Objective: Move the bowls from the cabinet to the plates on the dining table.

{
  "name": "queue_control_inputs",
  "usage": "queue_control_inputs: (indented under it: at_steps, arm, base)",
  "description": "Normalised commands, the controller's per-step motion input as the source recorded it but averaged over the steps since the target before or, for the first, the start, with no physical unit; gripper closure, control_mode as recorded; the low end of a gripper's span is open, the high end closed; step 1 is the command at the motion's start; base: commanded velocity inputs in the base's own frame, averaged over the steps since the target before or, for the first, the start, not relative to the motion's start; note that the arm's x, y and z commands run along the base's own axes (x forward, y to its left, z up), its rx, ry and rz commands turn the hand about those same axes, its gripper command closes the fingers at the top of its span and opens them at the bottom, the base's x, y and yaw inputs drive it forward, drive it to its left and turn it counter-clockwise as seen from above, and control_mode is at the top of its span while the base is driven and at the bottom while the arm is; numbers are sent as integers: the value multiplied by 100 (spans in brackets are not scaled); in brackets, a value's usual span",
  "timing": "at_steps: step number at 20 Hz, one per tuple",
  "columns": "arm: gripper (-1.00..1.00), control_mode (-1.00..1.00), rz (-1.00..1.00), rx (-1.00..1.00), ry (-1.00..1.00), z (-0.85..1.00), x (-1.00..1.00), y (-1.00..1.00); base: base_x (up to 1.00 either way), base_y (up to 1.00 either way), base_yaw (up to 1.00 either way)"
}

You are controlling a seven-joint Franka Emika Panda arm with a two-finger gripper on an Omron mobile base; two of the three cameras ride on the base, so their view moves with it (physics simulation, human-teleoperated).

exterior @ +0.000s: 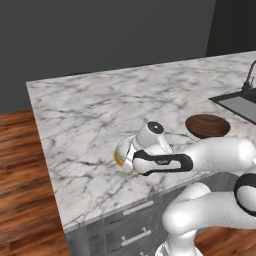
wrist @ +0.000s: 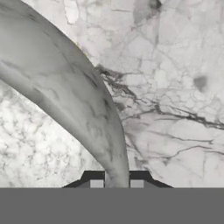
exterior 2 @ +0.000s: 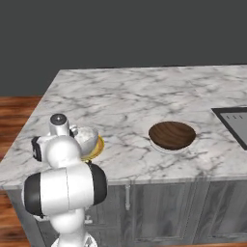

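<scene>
Bowls, count: two. The white marble bowl [exterior 2: 86,138] sits at the left, near the table's front edge; the brown wooden bowl [exterior 2: 172,135] sits well to its right.
Plates, count: two. The yellow plate [exterior 2: 98,148] shows as a rim under the white marble bowl; the pale plate [exterior 2: 166,149] shows as a thin rim under the brown wooden bowl.
Table: one white marble dining table [exterior 2: 130,96] with grey veins, on a grey base with drawers along its near side.
Sink: one dark sink [exterior 2: 236,123] is set into the top at the far right, with a black tap [exterior: 248,76] beside it.
Edges: the left bowl and plate lie near the table's left corner, close to the near edge. The wooden floor [exterior: 22,165] lies beyond the left edge.
Open room: the whole far half of the tabletop is bare marble, as is the stretch between the two bowls.
Gripper: the gripper [wrist: 116,183] is pinched tight on the wall of the white marble bowl, one finger on each side of it, as the hand view shows.
Arm: it reaches in from the near side and covers part of the left bowl in both base views.
</scene>
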Motion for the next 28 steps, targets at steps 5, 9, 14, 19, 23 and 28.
queue_control_inputs:
  at_steps: [5,9,14,19,23,28]
  arm:
    - [100,-100,18,-4,-3,-17,34,0]
    - [-100,-100,19,-4,-7,-24,3,0]
    - [-100,-100,15,-4,-15,0,-23,-2]
    - [-100,-100,19,-12,-24,33,-9,-9]
    - [-100,-100,18,-8,-21,76,2,0]
    - [-100,-100,11,-6,-14,75,4,0]
  base:
    - [0,0,0]
    - [0,0,0]
    - [0,0,0]
    - [0,0,0]
    - [0,0,0]
    - [0,0,0]
